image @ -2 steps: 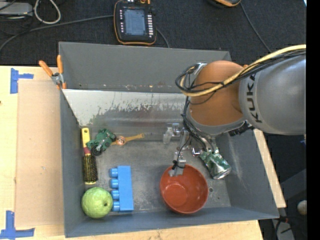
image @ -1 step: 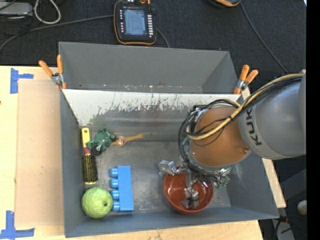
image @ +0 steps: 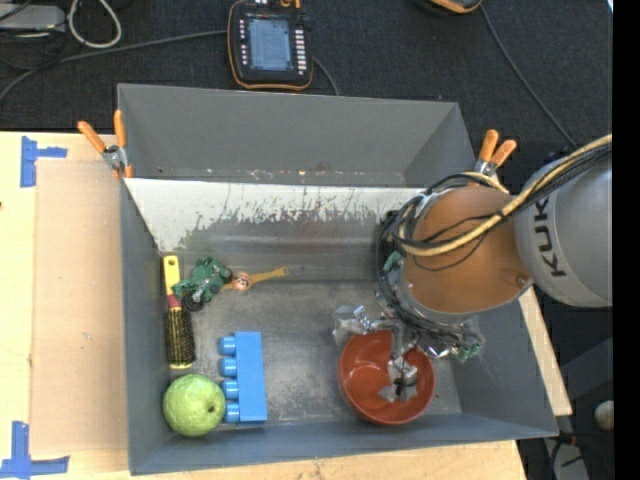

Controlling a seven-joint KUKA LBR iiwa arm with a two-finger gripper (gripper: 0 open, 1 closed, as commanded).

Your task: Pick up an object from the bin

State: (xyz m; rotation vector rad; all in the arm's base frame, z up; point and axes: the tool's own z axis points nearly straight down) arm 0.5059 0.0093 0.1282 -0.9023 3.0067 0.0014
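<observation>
Evidently the arm is at the reach-in step: the gripper (image: 402,380) hangs low inside the red bowl (image: 362,376), its tip close to the bowl's floor and toward the side nearest the arm. How far the jaws stand apart cannot be told, because the tip reads as one silvery cluster against the red, with the orange wrist cover (image: 465,248) and its cables bulking just above the bowl. Nothing shows clamped there, so no hold can be claimed. The bowl sits upright, with the bin (image: 290,168) wall just beyond it on the near side. A blue block (image: 245,376) lies to the bowl's left with bare floor between them, and a green apple (image: 194,405) sits beyond the block, touching it. A dark brush (image: 179,336) and a small green toy (image: 203,281) lie well off to the bowl's upper left. By this reading the grasp is not yet made. The next move probably calls for the gripper to straddle the bowl's rim wall rather than press at its smooth floor, close firmly, then rise straight. A thin rim held at one side may let the bowl tilt or slip.
</observation>
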